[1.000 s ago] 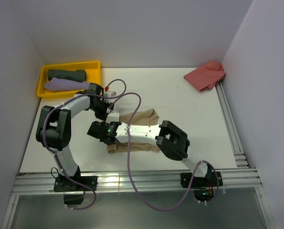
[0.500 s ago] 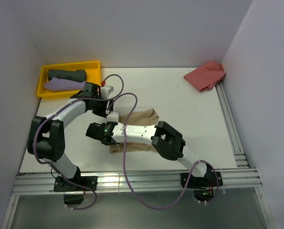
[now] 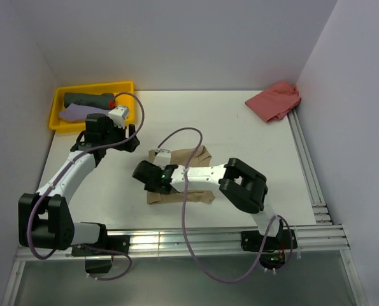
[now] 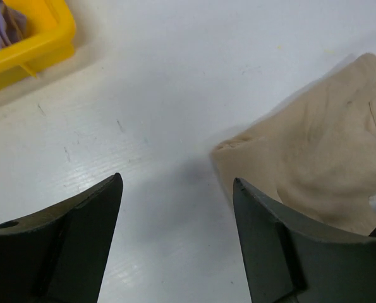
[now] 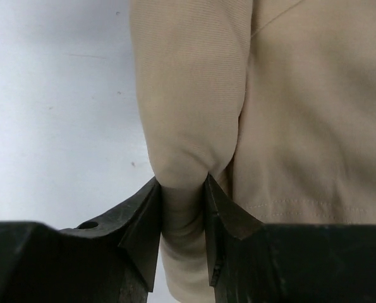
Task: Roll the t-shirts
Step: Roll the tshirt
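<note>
The tan t-shirt (image 3: 184,155) lies folded into a roughly square bundle at the middle of the table, partly under my right arm. My right gripper (image 3: 152,182) is at its left end, shut (image 5: 182,186) on a rounded fold of the tan cloth (image 5: 289,95). My left gripper (image 3: 127,137) hangs open (image 4: 178,189) over bare table, left of the shirt's corner (image 4: 320,151) and touching nothing. A salmon-red t-shirt (image 3: 275,100) lies crumpled at the far right. A dark grey-green one (image 3: 87,99) and a lilac one (image 3: 74,113) lie in the yellow tray.
The yellow tray (image 3: 127,86) stands at the far left corner; its near corner (image 4: 30,44) shows in the left wrist view. Walls close in the table at the left, back and right. A rail (image 3: 307,166) runs along the right edge.
My left gripper has opened and drawn back from the tan shirt toward the tray. My right gripper has closed on the shirt's fold and shifted slightly right.
</note>
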Robot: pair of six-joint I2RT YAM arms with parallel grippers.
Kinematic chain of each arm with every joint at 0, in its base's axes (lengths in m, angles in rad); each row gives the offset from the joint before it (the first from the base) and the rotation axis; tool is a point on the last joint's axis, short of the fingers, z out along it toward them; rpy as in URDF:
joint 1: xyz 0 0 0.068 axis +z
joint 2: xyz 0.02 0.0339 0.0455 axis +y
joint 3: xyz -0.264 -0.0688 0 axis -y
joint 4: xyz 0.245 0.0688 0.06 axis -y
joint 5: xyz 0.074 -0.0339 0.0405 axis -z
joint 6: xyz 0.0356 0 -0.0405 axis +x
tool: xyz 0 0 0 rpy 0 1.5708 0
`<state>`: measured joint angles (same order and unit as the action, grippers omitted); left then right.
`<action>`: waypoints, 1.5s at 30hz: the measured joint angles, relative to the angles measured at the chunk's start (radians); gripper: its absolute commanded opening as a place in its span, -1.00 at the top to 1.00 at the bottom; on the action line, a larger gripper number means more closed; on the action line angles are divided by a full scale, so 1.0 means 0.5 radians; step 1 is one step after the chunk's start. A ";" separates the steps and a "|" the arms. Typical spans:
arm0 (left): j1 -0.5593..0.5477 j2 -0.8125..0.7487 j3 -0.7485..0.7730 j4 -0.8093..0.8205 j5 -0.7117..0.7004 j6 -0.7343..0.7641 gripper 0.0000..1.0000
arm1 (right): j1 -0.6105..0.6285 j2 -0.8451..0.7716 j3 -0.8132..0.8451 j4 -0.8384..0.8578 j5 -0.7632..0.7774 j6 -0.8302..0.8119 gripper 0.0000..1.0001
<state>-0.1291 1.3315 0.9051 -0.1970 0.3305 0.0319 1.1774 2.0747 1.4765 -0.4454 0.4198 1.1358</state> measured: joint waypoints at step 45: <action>-0.100 0.463 -0.271 0.405 0.341 -0.231 0.01 | -0.350 -0.209 -1.061 1.810 -0.972 0.491 0.07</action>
<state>-0.1791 1.5631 0.7696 0.0055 0.5011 -0.0837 1.0023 1.9701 0.9463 0.4599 -0.0662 1.3815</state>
